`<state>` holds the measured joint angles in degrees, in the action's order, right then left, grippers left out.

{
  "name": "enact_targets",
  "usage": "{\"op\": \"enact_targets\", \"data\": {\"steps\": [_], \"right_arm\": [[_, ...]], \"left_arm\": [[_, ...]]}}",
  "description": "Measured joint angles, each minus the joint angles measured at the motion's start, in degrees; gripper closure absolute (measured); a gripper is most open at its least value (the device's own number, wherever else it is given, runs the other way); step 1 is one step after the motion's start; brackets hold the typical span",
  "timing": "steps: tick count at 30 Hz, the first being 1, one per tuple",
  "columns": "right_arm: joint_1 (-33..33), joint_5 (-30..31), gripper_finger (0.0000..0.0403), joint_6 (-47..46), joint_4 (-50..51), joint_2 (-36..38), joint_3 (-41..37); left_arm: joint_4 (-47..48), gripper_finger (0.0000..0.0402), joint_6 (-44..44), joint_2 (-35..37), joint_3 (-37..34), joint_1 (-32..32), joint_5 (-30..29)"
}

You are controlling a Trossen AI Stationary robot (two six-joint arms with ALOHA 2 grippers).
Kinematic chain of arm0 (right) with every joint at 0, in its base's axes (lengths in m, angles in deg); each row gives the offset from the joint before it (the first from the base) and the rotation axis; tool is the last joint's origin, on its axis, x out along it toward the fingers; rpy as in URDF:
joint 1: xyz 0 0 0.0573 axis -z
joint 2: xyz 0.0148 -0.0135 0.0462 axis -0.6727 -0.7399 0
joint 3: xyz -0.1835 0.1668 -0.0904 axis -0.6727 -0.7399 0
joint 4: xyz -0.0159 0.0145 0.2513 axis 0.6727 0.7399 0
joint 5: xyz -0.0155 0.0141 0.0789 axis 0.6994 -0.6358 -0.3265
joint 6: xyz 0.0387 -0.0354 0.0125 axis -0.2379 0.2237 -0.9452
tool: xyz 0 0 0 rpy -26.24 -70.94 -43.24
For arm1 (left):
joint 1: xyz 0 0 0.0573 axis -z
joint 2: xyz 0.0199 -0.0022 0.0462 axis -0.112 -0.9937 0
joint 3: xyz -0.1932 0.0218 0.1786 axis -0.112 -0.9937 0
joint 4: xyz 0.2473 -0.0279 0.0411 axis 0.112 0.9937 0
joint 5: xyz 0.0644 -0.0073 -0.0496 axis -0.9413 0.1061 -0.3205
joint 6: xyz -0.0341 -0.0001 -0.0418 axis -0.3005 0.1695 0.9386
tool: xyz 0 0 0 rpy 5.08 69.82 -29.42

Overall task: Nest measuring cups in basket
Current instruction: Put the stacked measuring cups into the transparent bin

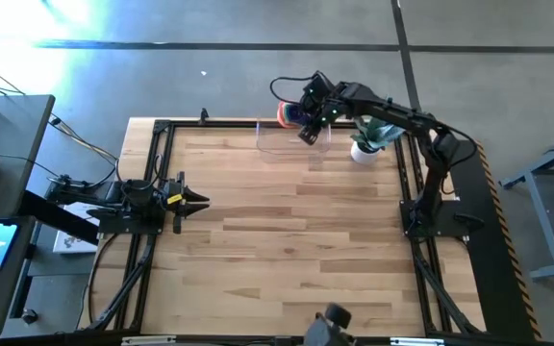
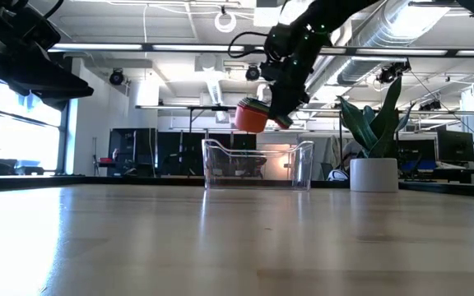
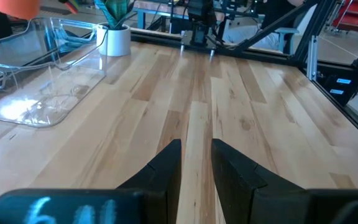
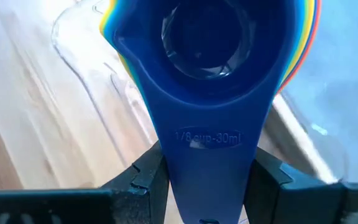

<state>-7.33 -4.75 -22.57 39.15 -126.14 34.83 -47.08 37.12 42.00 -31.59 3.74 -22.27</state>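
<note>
A nested stack of measuring cups (image 4: 204,37), the blue one innermost with yellow, orange and red rims showing around it, hangs in the air over the clear basket (image 2: 257,164). The basket stands at the table's far edge. In the low view the stack (image 2: 251,117) shows its red-orange underside just above the basket's rim. My right gripper (image 4: 209,186) is shut on the stack's handles. My left gripper (image 3: 196,168) waits at the table's left side (image 1: 200,201), open, with nothing between its fingers. My right gripper pinches the stacked flat handles (image 4: 209,149) by their two long edges, one finger (image 4: 145,180) on each side. The fingers slant down from the table's right and lie along the handles. The bowls stick out past the fingertips, lifted clear above the basket.
A white plant pot (image 1: 365,151) with a green plant stands just right of the basket, under my right arm. The wooden table top (image 1: 296,240) between the two arms is bare. A black frame (image 1: 162,130) runs along the table's edges.
</note>
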Motion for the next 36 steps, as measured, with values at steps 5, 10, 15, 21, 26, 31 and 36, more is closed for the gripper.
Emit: {"op": "enact_targets", "data": {"steps": [5,10,15,21,26,31,36], "right_arm": [[1.5,-2.0,0.0269,5.6,0.0,-2.6,0.0],[1.4,-3.2,0.0269,8.4,2.7,-6.0,0.2],[1.4,-3.3,0.0269,9.0,2.1,-7.9,0.5],[1.4,-3.3,0.0269,9.9,1.4,-10.9,0.5],[1.4,-3.5,0.0269,9.9,1.4,-13.0,0.5],[1.3,-4.3,0.0269,9.2,1.6,-13.9,0.4],[1.3,-3.4,0.0269,8.4,1.7,-13.9,0.4]], "left_arm": [[0.0,0.0323,0.0,0.0,0.0,0.0,0.0],[0.0,0.0323,0.0,0.0,0.0,0.0,0.0],[0.0,0.0323,0.0,0.0,0.0,0.0,0.0],[0.0,0.0323,0.0,0.0,0.0,0.0,0.0],[0.0,0.0323,0.0,0.0,0.0,0.0,0.0],[0.0,0.0323,0.0,0.0,0.0,0.0,0.0],[0.0,0.0323,0.0,0.0,0.0,0.0,0.0]]}}
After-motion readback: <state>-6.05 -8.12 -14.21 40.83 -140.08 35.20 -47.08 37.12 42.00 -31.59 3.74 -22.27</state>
